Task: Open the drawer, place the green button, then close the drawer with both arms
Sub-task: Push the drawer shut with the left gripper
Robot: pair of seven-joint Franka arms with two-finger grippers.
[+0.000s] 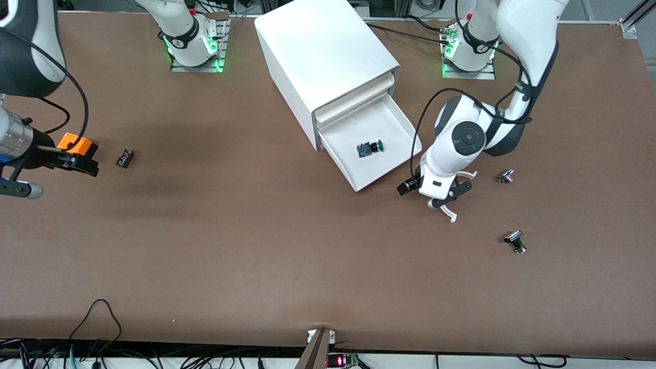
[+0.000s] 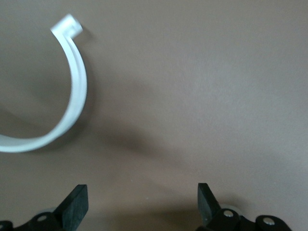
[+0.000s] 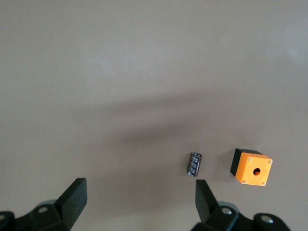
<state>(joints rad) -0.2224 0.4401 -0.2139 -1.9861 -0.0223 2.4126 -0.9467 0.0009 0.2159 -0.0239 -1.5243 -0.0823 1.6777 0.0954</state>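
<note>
The drawer [image 1: 389, 128], the lowest one of the white cabinet [image 1: 318, 46], stands pulled out. The green-capped button [image 1: 370, 148] lies on the drawer's floor. My left gripper [image 1: 447, 197] [image 2: 143, 192] hangs open just above the table, beside the drawer's front corner toward the left arm's end. Nothing is between its fingers. A white curved hook [image 2: 72, 86] lies on the table near it. My right gripper [image 1: 79, 163] [image 3: 139, 187] is open and empty, up over the right arm's end of the table, above the orange box [image 1: 77, 143] [image 3: 252, 167].
A small dark cylinder [image 1: 124, 158] [image 3: 195, 164] lies beside the orange box. Two silver-black metal parts [image 1: 506, 176] [image 1: 515, 242] lie toward the left arm's end, nearer to the front camera than the cabinet. The cabinet's upper drawers are pushed in.
</note>
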